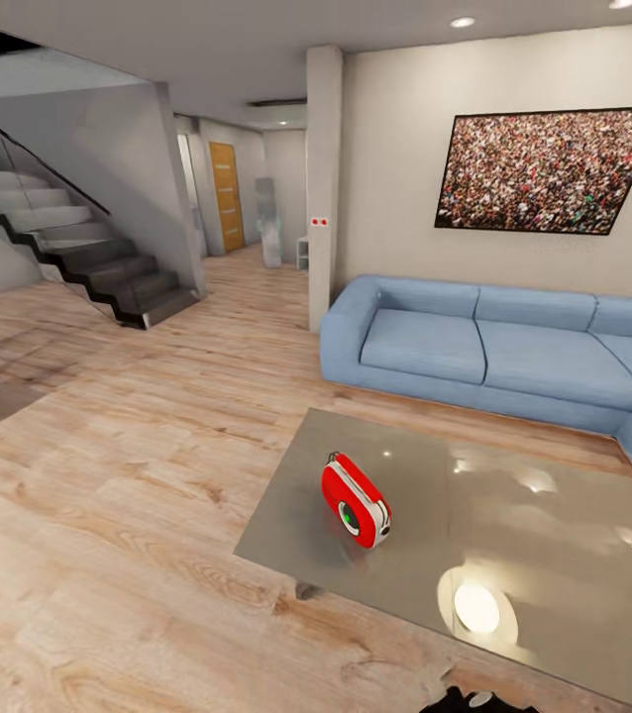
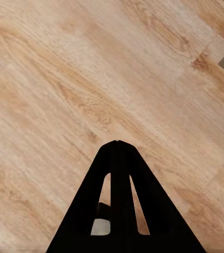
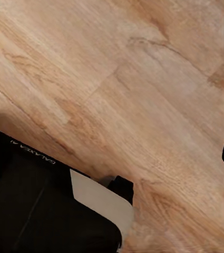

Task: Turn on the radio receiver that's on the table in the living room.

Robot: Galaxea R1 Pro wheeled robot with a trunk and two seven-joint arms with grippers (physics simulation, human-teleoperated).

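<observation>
A: Quick pass, biggest first. The living room: light wood floor (image 1: 128,475), blue sofa (image 1: 484,352) against the beige wall, crowd picture (image 1: 539,170) above it, stairs (image 1: 78,248) off to the side, a hallway with a wooden door (image 1: 227,195) further back.

B: And the table (image 1: 554,584)?

A: Low, glossy grey top, in front of the sofa, lamp glare reflected on it. The radio receiver (image 1: 356,500) stands on the table's top near the corner closest to the open floor. Red body, white trim, dial face turned toward the near edge, thin handle on top. Upright, nothing touching it.

B: Arms?

A: Left gripper (image 2: 117,143) hangs over bare floor, fingers pressed together to a point, holding nothing. In the right wrist view there's floor plus dark robot bodywork and a white panel; can't tell how the right fingers are set.

B: Progress?

A: Early, I'd say. The radio is found and in sight, but both arms look parked over the floor, well apart from it. What's left, judging from this: roll closer to the table, bring one arm up and over, press the switch. Can't make out any sign that it's on.
</observation>
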